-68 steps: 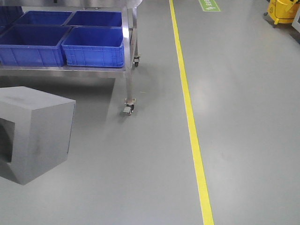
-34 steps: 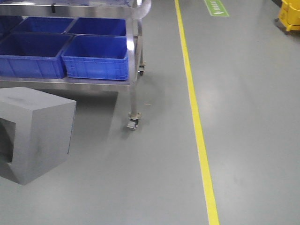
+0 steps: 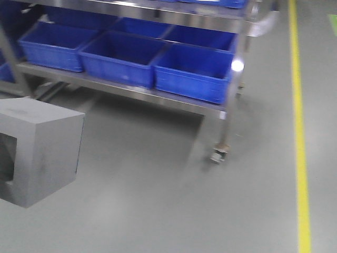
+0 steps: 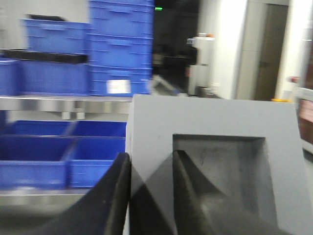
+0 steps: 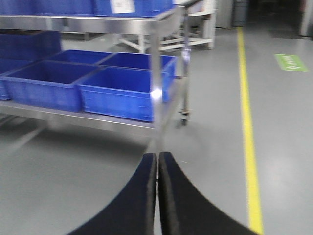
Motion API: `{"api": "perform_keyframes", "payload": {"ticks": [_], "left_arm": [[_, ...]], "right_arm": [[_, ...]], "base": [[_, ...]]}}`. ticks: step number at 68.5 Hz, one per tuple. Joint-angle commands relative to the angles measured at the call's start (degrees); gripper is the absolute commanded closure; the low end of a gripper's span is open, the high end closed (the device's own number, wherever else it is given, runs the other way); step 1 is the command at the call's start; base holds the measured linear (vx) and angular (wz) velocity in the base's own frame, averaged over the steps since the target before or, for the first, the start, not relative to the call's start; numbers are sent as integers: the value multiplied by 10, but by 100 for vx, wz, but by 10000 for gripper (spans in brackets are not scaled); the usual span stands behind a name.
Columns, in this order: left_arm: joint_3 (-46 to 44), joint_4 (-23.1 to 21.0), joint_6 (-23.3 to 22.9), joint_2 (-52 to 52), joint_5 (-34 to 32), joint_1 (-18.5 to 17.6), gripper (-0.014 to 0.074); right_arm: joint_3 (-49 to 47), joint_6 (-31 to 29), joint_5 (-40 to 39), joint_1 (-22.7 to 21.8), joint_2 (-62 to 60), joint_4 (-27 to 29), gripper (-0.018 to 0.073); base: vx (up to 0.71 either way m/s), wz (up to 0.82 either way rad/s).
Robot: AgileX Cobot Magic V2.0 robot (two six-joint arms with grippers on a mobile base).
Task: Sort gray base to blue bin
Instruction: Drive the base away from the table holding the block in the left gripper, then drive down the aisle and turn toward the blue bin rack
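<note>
The gray base (image 3: 45, 150) is a matte gray block at the left of the front view, hanging above the floor. In the left wrist view the gray base (image 4: 210, 122) takes up the lower right of the frame with its square recess facing me. My left gripper (image 4: 150, 155) is shut on the block's left wall, one finger outside and one inside the recess. Several empty blue bins stand side by side on the cart's lower shelf; the nearest blue bin (image 3: 192, 74) also shows in the right wrist view (image 5: 124, 93). My right gripper (image 5: 157, 155) is shut and empty above the floor.
The bins sit on a steel wheeled cart (image 3: 158, 96) with a caster (image 3: 217, 155) at its near right leg and more blue crates (image 4: 120, 49) stacked on its upper shelf. A yellow floor line (image 3: 300, 132) runs along the right. Gray floor lies in front of the cart.
The view has swung left: the cart and its bins slid rightward and nearer in the frame, and the yellow line moved toward the right edge. The gray base stays in the same place in view.
</note>
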Motion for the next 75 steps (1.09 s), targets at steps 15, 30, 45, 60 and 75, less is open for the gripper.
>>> {"api": "perform_keyframes", "payload": {"ticks": [15, 30, 45, 60, 75], "left_arm": [[-17, -3, -3, 0, -64, -3, 594], [-17, -3, -3, 0, -64, -3, 594], [-17, -3, -3, 0, -64, -3, 594], [-17, -3, -3, 0, -64, -3, 594], [-17, -3, -3, 0, -64, -3, 594]], "right_arm": [[1, -7, -43, -3, -5, -5, 564], [1, -7, -43, -3, -5, -5, 564], [1, -7, -43, -3, -5, -5, 564], [1, -7, -43, -3, -5, -5, 564], [1, -7, -43, -3, -5, -5, 564]], "base": [[21, 76], [23, 70], [25, 66], [26, 60], [28, 67]]}}
